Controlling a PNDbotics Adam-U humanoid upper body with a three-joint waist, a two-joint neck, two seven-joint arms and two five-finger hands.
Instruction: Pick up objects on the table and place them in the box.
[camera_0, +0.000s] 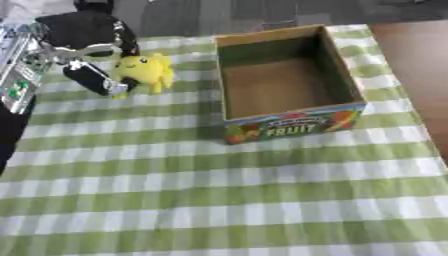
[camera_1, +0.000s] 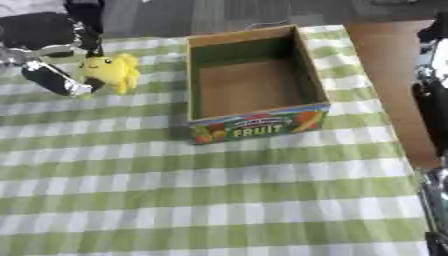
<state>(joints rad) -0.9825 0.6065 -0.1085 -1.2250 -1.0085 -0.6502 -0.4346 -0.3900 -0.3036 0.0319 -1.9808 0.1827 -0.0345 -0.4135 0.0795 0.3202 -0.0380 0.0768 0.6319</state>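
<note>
Fingers (camera_0: 94, 79) of the left hand (camera_0: 80, 70): black, tipped silver, stretched out well above the cloth (camera_0: 219, 200) on the toy's left flank. Touching it. Closed on the toy or merely laid alongside: cannot tell from either view. More black casing just above the toy's far side, possibly the thumb side, not clear enough to call.

Toy (camera_0: 147, 71): small yellow plush over the counter's far left part, left of the box (camera_0: 284, 80) and apart from it by a strip of cloth.

Handling, as a judgement:
- Light, soft and squashy.
- Fuzzy rather than slippery, and nothing to break.
- Likely to give under the fingers and sag when lifted.
- Best taken across the plump middle of the body, fingers on one flank and thumb on the other.
- Not by the small points sticking out on its right, likely to fold and slip free.

Pointing: seemingly with its long axis running side to side. Head toward the left, a leg-like stub toward the near side, tilted a little right. Face apparently turned left, toward the fingers; spiky side toward the box.

Box: open top, bare cardboard floor, nothing inside, "FRUIT" on the near wall. Drop-in from above looks easy.

Right arm (camera_1: 433, 85): black and silver along the right edge of the right eye view, no hand to be made out.
</note>
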